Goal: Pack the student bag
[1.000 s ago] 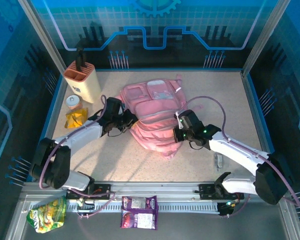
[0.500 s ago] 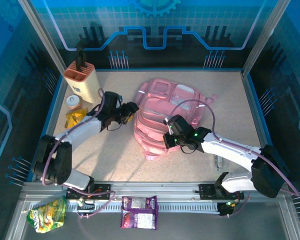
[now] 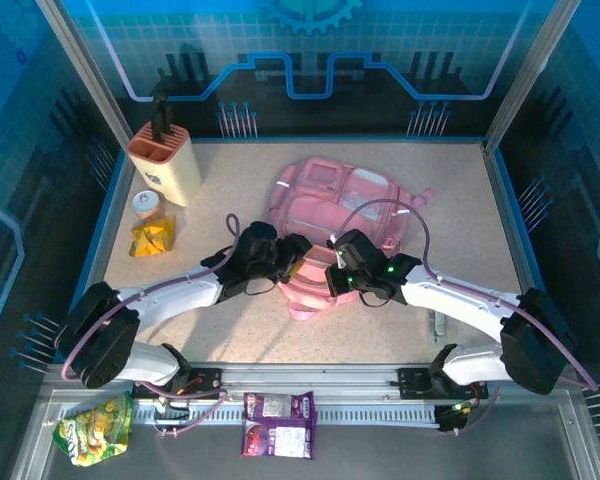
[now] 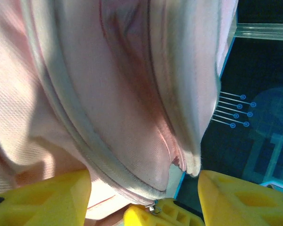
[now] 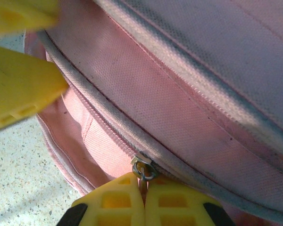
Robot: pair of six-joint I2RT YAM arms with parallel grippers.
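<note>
Looking at the overhead view, the student bag [image 3: 332, 205] lies in the middle of the table, slightly up and right of centre, with its lower end toward the arms. It's soft pink fabric, so I'd guess it's light and floppy. It'll probably sag and bunch rather than hold its shape, and nothing about it looks fragile. The best places to grab look like the zip pull, the seam along the zip, or a strap. Pinching flat cloth would likely slip.

The right gripper [image 5: 144, 201] has its yellow fingers pressed fully together on the little metal zip pull [image 5: 142, 167], at the bottom of its wrist view. The left gripper [image 3: 296, 254] is spread wide with nothing gripped, and bag fabric bulges just ahead of the gap.

Head count: one bag, two grippers, one tan holder [image 3: 166, 162] at upper left, and one small jar [image 3: 147, 204] with one yellow packet [image 3: 152, 238] below it. On the bottom rail there's one green snack pack [image 3: 94, 428] and one purple snack pack [image 3: 278, 424].
</note>
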